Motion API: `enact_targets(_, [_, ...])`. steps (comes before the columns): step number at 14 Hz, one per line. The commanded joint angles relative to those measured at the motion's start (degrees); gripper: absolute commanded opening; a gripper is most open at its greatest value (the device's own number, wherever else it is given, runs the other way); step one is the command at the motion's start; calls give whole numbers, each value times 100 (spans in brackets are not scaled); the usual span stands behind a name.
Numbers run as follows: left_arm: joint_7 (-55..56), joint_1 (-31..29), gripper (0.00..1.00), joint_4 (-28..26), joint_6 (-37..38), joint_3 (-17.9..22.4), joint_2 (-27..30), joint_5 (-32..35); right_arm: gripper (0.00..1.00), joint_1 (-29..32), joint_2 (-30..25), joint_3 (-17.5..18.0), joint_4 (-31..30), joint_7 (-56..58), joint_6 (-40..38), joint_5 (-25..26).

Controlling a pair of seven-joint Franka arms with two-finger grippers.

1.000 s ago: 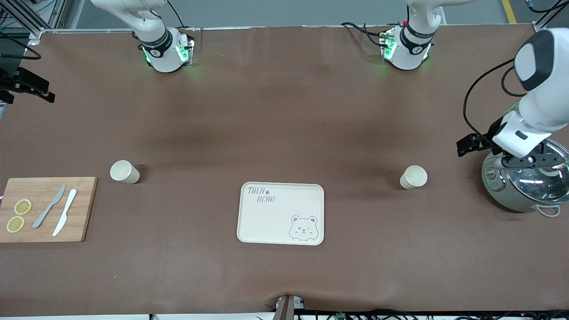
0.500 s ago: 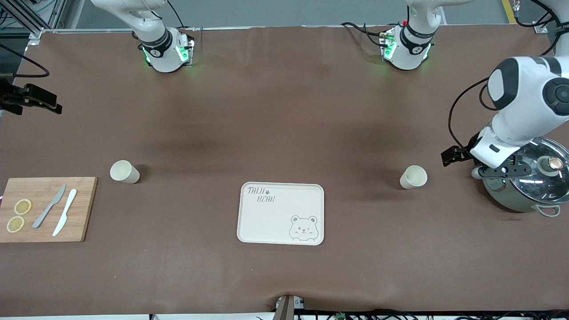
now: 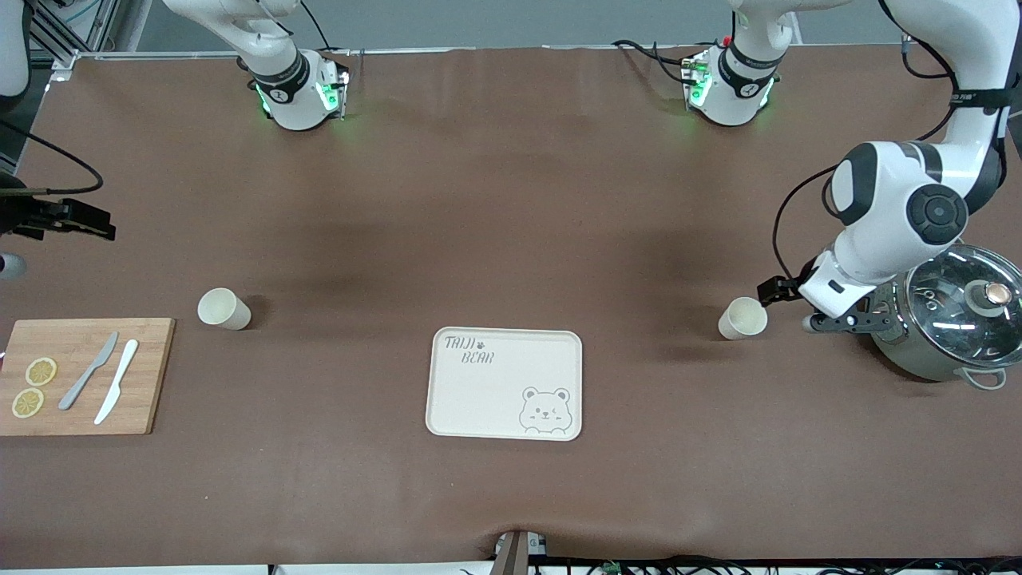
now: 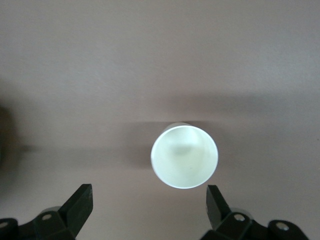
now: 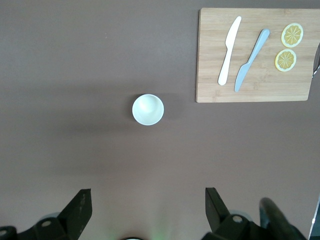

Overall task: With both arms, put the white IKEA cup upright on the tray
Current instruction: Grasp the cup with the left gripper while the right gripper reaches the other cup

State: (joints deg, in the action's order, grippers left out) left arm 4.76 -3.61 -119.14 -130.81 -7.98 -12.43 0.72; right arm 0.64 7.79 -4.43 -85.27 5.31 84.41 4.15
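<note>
Hovering wide open, empty, left claw [image 4: 148,205] sits just above upright cup [image 3: 742,318] beside pot [image 3: 950,323]. Right claw [image 5: 145,210], open, empty, high over second cup [image 3: 223,308] near cutting board [image 3: 80,375]. Tray [image 3: 505,383] between cups, nearer camera.

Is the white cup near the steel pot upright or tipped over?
Upright: the white cup shows its round open mouth straight to the left wrist camera, standing on the brown table.

Two white jointed arms, black-banded

Glossy white shells are broken by black joint bands; green lights glow at both bases; black cables are looped along the left arm [image 3: 894,216], which ends in black fittings.
</note>
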Motion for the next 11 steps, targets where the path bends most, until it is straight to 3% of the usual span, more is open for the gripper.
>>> enact_targets(1, [33, -43, 100, -179, -417, -72, -101, -99, 100, 138, 187, 30, 195, 84, -30, 104])
enact_targets(4, [42, -43, 84, -163, -576, -81, -355, -107, 100, 270, 389, 39, 64, 49, 128, 25])
enact_targets(6, [42, -35, 74, -154, -638, -81, -461, -116, 100, 445, 451, 47, -339, 31, 609, -115])
enact_targets(11, [33, -43, 68, -163, -902, -72, -698, -107, 100, 674, 486, 47, -895, 23, 1332, -274])
